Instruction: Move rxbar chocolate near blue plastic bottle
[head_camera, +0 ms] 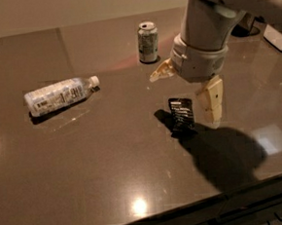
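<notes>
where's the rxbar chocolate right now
In the camera view the rxbar chocolate lies flat on the table, right of centre, close below the open gripper, with the can behind it and the blue plastic bottle far left.

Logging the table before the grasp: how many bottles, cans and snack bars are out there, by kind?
Bottles: 1, the blue plastic bottle, lying on its side
Cans: 1, the drink can, upright
Snack bars: 1, the rxbar chocolate, lying flat
Total: 3
The end effector hangs open close by the rxbar chocolate, holding nothing.
</notes>
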### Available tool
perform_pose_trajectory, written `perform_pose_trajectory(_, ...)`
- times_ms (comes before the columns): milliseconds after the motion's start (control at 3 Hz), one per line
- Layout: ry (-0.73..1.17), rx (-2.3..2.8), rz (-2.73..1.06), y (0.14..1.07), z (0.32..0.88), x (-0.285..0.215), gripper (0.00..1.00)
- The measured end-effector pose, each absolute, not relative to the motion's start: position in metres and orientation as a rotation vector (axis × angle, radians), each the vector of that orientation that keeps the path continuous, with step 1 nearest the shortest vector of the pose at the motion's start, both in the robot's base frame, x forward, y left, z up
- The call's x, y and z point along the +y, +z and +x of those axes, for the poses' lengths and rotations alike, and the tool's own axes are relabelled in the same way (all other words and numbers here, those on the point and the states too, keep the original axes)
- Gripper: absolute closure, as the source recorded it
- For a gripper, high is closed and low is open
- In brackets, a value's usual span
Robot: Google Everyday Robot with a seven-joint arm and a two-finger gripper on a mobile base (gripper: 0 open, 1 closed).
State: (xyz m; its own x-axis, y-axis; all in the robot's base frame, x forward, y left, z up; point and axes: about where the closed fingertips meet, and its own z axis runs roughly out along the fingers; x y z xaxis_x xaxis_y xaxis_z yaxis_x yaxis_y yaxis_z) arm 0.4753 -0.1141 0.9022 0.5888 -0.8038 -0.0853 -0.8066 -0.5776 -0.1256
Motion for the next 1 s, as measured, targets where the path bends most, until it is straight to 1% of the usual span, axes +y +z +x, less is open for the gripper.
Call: perform_pose_trajectory(1000,0.094,1.241,-2.803,0.852,0.483,-0.112,0.00)
